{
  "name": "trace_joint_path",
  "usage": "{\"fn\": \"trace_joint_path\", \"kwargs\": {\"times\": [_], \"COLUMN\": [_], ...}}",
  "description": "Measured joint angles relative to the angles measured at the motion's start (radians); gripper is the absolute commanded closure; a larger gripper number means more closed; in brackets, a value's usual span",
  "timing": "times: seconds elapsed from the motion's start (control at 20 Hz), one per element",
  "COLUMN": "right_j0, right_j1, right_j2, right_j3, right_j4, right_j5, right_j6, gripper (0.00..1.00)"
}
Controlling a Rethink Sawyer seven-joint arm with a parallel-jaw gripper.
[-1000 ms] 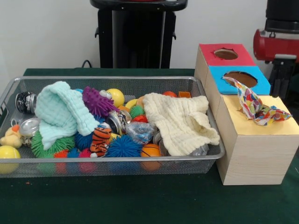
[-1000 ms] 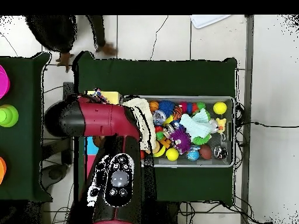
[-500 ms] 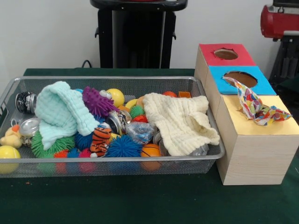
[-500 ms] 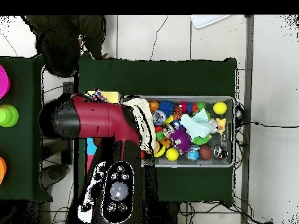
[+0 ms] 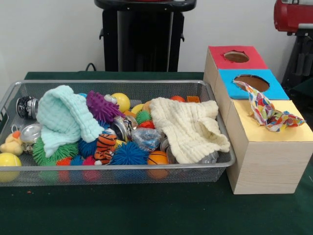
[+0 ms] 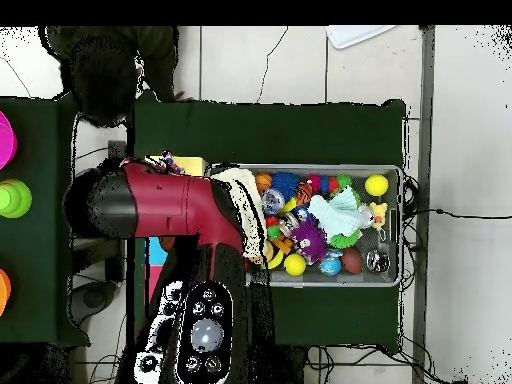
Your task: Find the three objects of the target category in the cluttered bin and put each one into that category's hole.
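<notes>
A wire mesh bin holds a jumble of toys: spiky balls, a tiger toy, shiny metal pieces, a mint cloth and a cream cloth. To its right stand three joined boxes with a red top, a blue top and a yellow top. A colourful patterned cloth hangs out of the yellow box's hole and lies across the yellow top. Only the red arm shows at the top right. From above, the arm covers the boxes, and the gripper is hidden.
Yellow balls and a duck toy sit at the bin's left end. Overhead, the bin lies right of the arm, and the cream cloth pokes out beside it. A person stands at the top left.
In the front view the red arm has risen from beside the boxes to the top right corner. Overhead, the person has moved in closer at the top left.
</notes>
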Motion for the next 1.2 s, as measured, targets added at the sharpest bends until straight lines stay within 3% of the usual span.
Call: {"fn": "trace_joint_path", "kwargs": {"times": [0.8, 1.2], "right_j0": [-0.051, -0.056], "right_j1": [0.005, 0.019], "right_j2": [0.000, 0.001], "right_j3": [0.028, 0.043], "right_j4": [-0.009, -0.014], "right_j5": [-0.003, -0.060], "right_j6": [0.000, 0.000], "gripper": [1.00, 1.00]}}
